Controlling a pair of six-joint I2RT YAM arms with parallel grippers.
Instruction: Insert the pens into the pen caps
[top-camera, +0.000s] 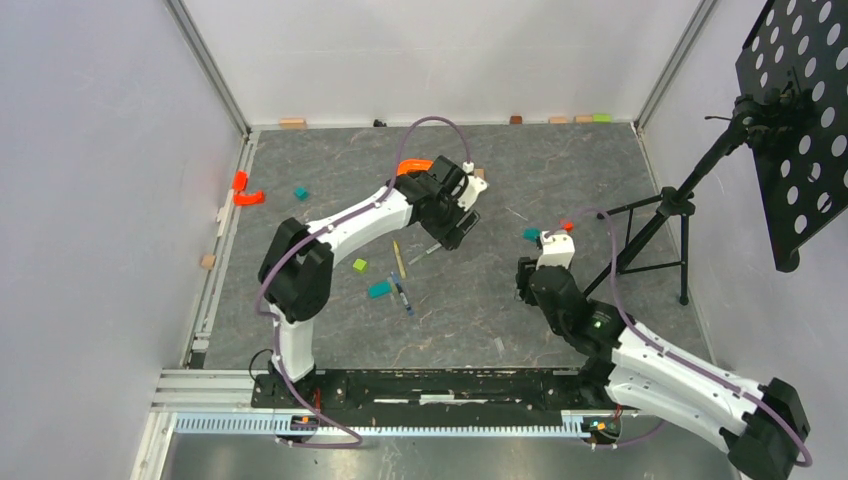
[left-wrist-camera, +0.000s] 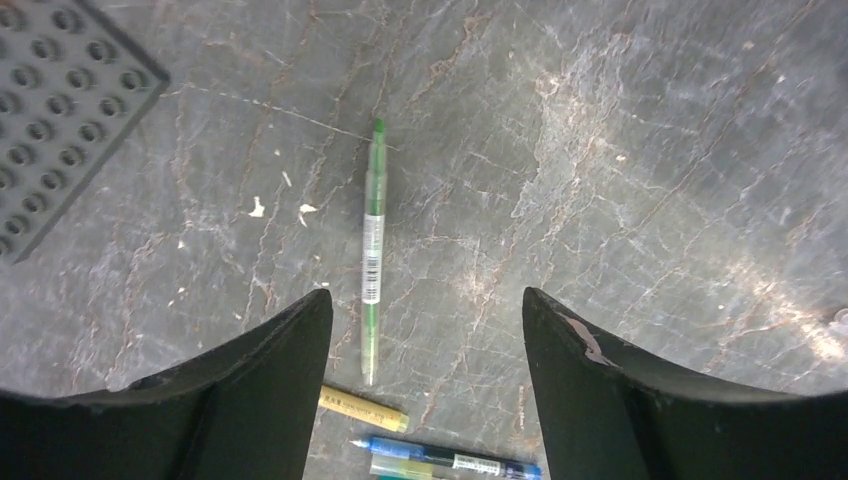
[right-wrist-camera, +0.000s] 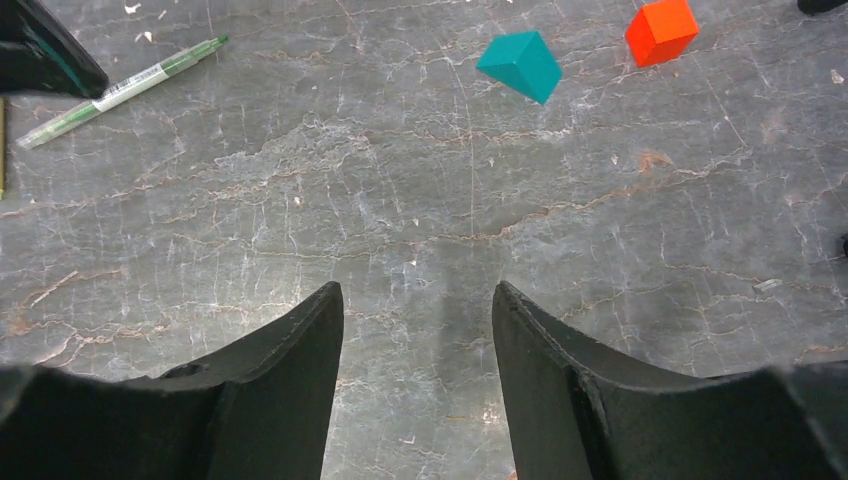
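My left wrist camera is catching what the overhead view is only hinting at. The green pen is lying on the counter, running straight out ahead of my left hand. Its near end is reaching into the gap, close beside one finger. I am holding this hand spread wide, gripping nothing. Back under the hand, behind the fingertips, the tan-yellow pen and the blue pen are peeking out. From overhead, a teal block and a lime block are sitting beside those two pens, on the side of the hand nearer my bases. A perforated panel is filling the far corner ahead of this hand.

My right hand is hovering well apart from the pens, its fingers only partly open and holding nothing. Ahead of it and to the right, a teal cube and an orange cube are sitting near each other. Far ahead to the left, the green pen is showing again, with a dark piece of my left hand just beside it.
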